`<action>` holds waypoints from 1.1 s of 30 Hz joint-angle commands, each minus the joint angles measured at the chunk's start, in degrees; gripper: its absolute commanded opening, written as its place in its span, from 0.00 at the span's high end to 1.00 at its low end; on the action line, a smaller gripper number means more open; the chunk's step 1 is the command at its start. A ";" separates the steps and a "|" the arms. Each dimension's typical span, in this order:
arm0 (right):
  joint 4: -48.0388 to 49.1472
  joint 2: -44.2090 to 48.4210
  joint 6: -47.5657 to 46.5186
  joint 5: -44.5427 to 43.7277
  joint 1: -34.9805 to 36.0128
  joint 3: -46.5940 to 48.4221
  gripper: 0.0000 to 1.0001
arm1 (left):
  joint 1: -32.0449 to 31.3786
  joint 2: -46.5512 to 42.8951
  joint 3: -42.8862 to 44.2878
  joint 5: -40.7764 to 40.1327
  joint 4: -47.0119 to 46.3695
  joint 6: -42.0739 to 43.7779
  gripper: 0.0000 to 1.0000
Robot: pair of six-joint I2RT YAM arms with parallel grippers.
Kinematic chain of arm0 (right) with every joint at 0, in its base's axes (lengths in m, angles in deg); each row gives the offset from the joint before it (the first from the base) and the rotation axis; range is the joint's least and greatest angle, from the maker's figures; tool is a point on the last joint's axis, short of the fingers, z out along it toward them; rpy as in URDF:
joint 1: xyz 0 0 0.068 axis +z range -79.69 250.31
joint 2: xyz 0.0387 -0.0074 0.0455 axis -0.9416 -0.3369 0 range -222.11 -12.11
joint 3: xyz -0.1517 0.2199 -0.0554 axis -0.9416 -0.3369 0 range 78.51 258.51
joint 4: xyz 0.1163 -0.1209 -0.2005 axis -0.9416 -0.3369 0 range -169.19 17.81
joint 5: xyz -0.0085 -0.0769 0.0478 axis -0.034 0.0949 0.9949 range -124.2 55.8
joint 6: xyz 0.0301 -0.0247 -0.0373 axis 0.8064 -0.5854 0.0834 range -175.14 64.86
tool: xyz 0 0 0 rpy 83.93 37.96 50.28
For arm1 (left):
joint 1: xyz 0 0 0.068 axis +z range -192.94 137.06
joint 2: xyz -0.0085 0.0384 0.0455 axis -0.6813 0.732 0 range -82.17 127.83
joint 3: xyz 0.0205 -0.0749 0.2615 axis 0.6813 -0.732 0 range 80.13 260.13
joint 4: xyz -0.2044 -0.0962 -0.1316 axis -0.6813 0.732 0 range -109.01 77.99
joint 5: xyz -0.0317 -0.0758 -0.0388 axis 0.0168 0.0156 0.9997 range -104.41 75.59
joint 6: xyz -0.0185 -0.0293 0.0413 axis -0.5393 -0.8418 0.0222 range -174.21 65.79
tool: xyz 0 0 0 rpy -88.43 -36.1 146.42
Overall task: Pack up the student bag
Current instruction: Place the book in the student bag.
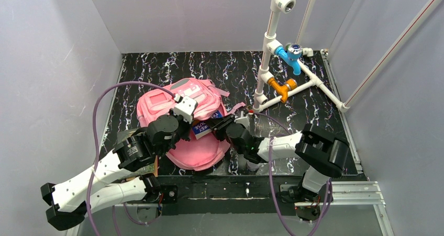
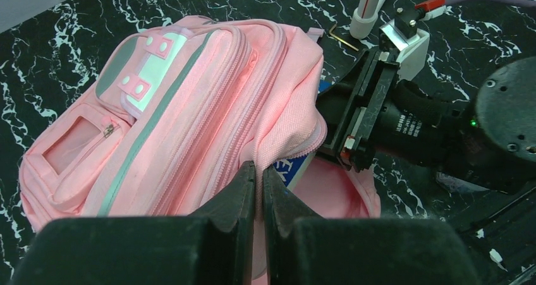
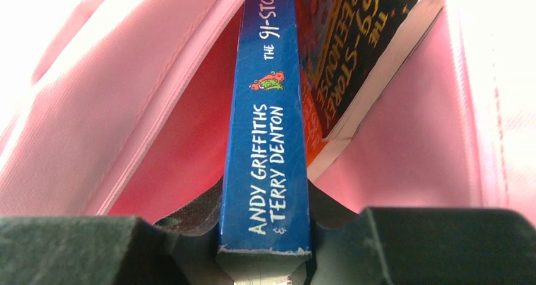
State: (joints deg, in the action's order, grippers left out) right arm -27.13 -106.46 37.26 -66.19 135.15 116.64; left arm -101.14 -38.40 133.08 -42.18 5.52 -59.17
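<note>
**Bag mouth held open for a book**

Nearest, the left gripper (image 2: 259, 171) is pinched tight on the fabric lip of the student bag (image 2: 189, 95), apparently lifting it so the mouth gapes. The right gripper (image 3: 264, 212) clamps a blue paperback (image 3: 265, 127) by its spine end, with the far end inside the bag beside a second Treehouse book (image 3: 360, 38). The pink bag lies on the black marbled table (image 1: 235, 71) between the arms. Beyond stands a white pipe frame (image 1: 269, 47).

Plain pale grey walls (image 1: 183, 16) closed in a black tabletop (image 1: 220, 68) veined with white on three sides. A white pipe frame (image 1: 269, 40) with a blue fitting (image 1: 290, 58) and an orange fitting (image 1: 280, 88) stood at its far right corner, under even, soft light.
</note>
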 commanded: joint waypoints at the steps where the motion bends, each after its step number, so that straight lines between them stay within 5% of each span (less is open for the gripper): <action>1: 0.70 -1.29 1.84 -8.95 -1.51 5.84 0.90 | -0.08 -2.02 1.79 -3.89 -2.29 3.24 1.00; 11: 0.91 -2.88 -4.06 10.07 -6.30 3.09 0.40 | -0.08 -2.43 1.29 -4.04 -2.45 2.74 1.00; 14: -0.91 -1.40 -8.74 12.06 -6.30 2.70 0.36 | -0.08 -1.96 0.99 -3.98 -3.05 2.87 1.00; 16: -3.06 -1.24 -10.48 12.70 -6.57 2.86 0.40 | -0.08 -1.68 0.91 -3.88 -3.25 2.83 1.00; 19: -1.09 -1.99 -11.31 13.07 -6.92 3.08 0.66 | -0.10 -1.63 0.99 -3.48 -3.19 2.97 1.00; 24: -1.14 -4.77 -12.45 15.30 -6.57 7.98 0.90 | -0.08 -2.10 1.73 -2.79 -2.53 3.46 1.00; 33: 1.61 -10.86 -11.81 2.45 -6.28 13.84 0.99 | -0.08 -2.04 2.38 -1.53 -1.86 4.29 1.00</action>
State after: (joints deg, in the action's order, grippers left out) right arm -32.18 -117.02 26.14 -53.58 128.68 128.40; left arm -101.18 -39.21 133.08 -43.33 5.92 -55.89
